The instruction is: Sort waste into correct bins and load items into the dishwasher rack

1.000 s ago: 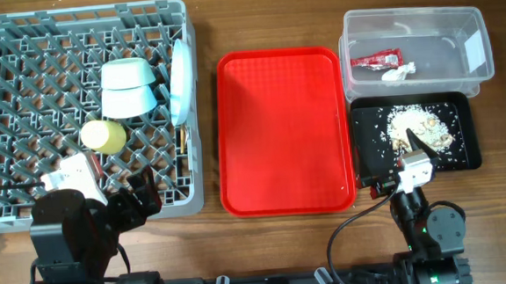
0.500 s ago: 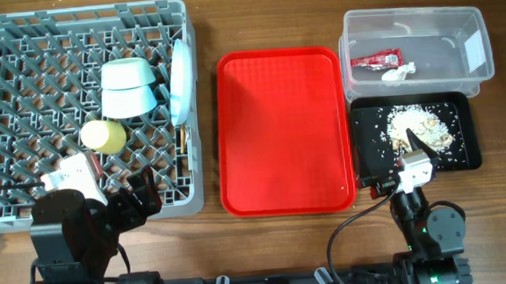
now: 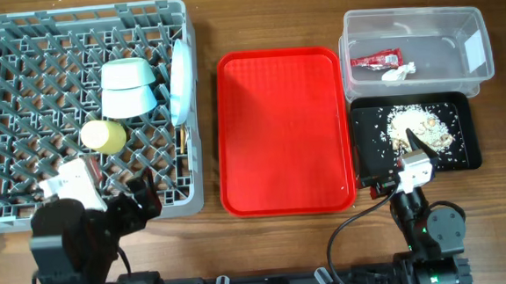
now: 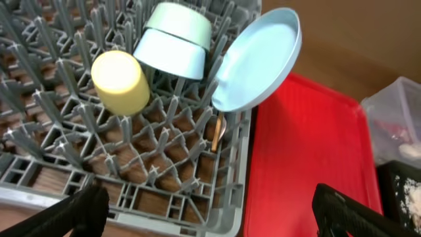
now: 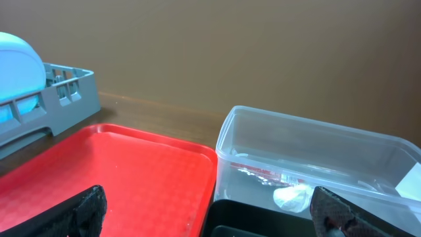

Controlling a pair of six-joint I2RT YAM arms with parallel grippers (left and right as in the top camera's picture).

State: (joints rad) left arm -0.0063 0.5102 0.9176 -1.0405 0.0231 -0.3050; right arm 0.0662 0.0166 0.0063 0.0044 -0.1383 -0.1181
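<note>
The grey dishwasher rack (image 3: pixel 20 77) at the left holds two mint-green bowls (image 3: pixel 128 75) (image 3: pixel 127 102), the yellow-green cup (image 3: pixel 103 136) and the white plate (image 3: pixel 180 80), which stands on edge. They also show in the left wrist view: bowls (image 4: pixel 172 46), cup (image 4: pixel 120 80), plate (image 4: pixel 258 59). A thin wooden chopstick end (image 4: pixel 216 135) pokes out below the plate. The fork is out of view. The clear tub (image 3: pixel 444 25) holds the red wrapper (image 3: pixel 376 60) and the white scrap (image 3: pixel 396 73). The black tray (image 3: pixel 368 152) holds the food scraps (image 3: pixel 419 127). My left gripper (image 3: pixel 120 203) (image 4: pixel 210 217) is open and empty over the rack's front right corner. My right gripper (image 3: pixel 412 154) (image 5: pixel 210 220) is open and empty at the black tray's front edge.
The large red serving tray (image 3: pixel 283 131) lies between the rack and the bins with nothing on it; it also shows in the right wrist view (image 5: pixel 118 171). The clear tub (image 5: pixel 316 151) stands behind the black tray. Bare wooden table shows around everything.
My left arm has stayed in about the same place over the rack. The right arm and all objects have not moved.
</note>
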